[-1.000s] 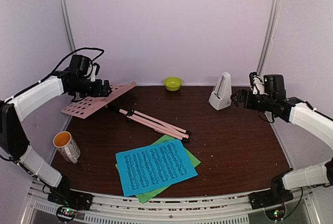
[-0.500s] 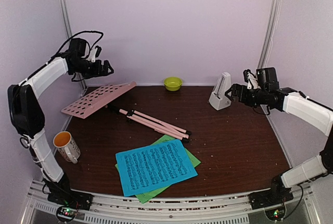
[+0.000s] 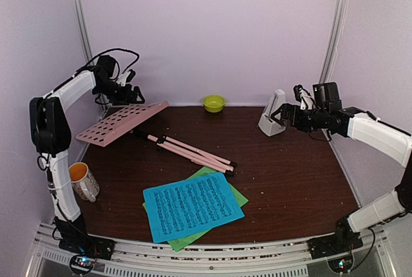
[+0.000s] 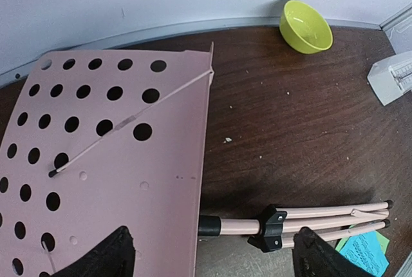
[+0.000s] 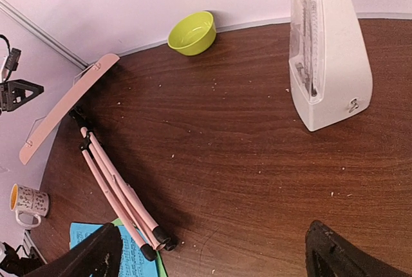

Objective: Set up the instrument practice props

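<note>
The music stand [image 3: 122, 122] lies flat at 10 o'clock on the bench [image 3: 290, 174], its tripod legs [image 3: 193, 151] folded and pointing toward the middle. And there's the change: the left pincer [image 3: 131, 93] has moved and is now hanging above the pink desk's far edge, fingers wide apart with nothing between them. So the stand is not up yet.

Over at 2 o'clock the metronome [image 3: 272, 119] stands upright, cover on. The right pincer [image 3: 284, 114] is closer than it was, now just beside it, fingers spread, no contact I can confirm. But the pink desk looks like the next grab, by the left pincer.

The blue sheet [image 3: 193, 205] rests on the green sheet [image 3: 238, 194] at 6 o'clock, both untouched.
</note>
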Controlling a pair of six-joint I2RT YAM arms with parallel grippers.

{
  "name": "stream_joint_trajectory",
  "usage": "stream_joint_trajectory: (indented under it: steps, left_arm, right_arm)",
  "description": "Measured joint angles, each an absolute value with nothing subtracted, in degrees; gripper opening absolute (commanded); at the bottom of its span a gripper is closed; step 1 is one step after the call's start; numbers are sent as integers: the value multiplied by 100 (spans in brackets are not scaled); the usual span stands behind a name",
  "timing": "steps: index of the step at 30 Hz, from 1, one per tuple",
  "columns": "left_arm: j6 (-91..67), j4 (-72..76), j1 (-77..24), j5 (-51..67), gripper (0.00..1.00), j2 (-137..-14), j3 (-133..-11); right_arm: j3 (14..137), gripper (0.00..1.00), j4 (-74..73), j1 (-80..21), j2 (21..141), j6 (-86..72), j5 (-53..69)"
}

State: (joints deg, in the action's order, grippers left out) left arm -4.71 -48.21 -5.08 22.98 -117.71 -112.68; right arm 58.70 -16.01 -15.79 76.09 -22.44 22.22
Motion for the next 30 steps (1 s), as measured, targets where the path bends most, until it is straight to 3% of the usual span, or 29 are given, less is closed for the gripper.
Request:
stream_joint_trajectory:
  steps: [20, 30]
  left_arm:
    - [-152, -4976, -923, 2134, 55, -12436, -11026]
    - [-89, -5068, -921, 1828, 27, -12446, -11056]
  right_arm:
    - [5872, 100, -1284, -1728, 7708, -2357, 2471]
    - [5874, 100, -1157, -1734, 7863, -2440, 2576]
